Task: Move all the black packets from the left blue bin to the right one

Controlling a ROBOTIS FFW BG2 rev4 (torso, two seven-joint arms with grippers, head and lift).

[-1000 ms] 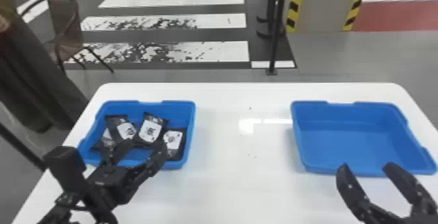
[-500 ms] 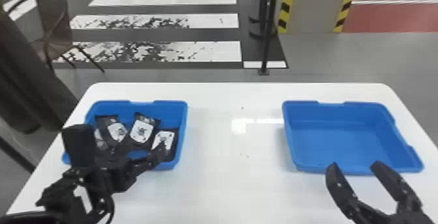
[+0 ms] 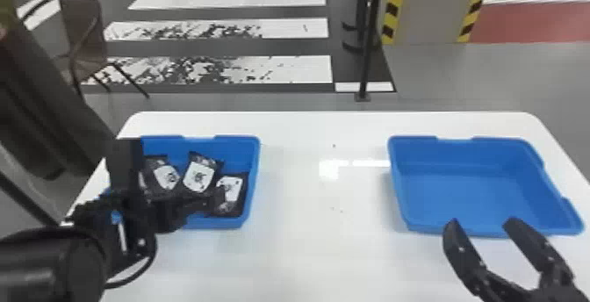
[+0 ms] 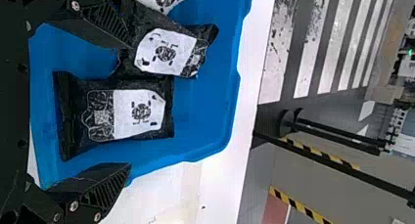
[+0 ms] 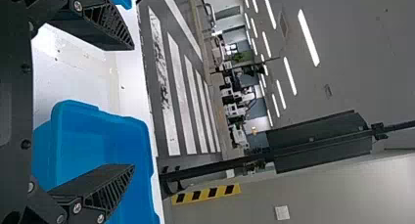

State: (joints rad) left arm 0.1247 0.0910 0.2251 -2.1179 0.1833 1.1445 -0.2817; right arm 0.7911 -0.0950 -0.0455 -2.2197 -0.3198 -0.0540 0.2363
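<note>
"Bench (image 3: 316, 257) layout, head view?"

"White top. Left blue bin (image 3: 239, 147) on the left, right blue bin (image 3: 465, 191) on the right, well apart."

"Packets where?"

"Left bin, at least three black, white labels up: left packet (image 3: 166, 177), middle packet (image 3: 198, 177), right packet (image 3: 230, 189). Left and middle tilted, right one against the bin's right side. Right bin empty."

"Arms?"

"Left pincer (image 3: 173, 169) at the left bin, covers its near left part. Right pincer (image 3: 482, 222) at the near wall of the right bin, fingers well apart, nothing held. Parked there. Behind: chair (image 3: 85, 33) far left, striped floor (image 3: 219, 70), black pole (image 3: 366, 59)."

"Left wrist view, go."

"Left pincer (image 4: 129, 104) wide open, empty. Right packet sits in the gap between the fingers as seen, not gripped. Middle packet next along, left packet partly cut off by the picture edge. Contact with the fingers, can't tell."

"Right wrist view?"

"Right pincer (image 5: 133, 107) wide open too, holding nothing. One finger overlaps the right bin in view, other one is over white bench. Striped floor and yellow-black marking (image 5: 205, 193) past the far edge."
</note>
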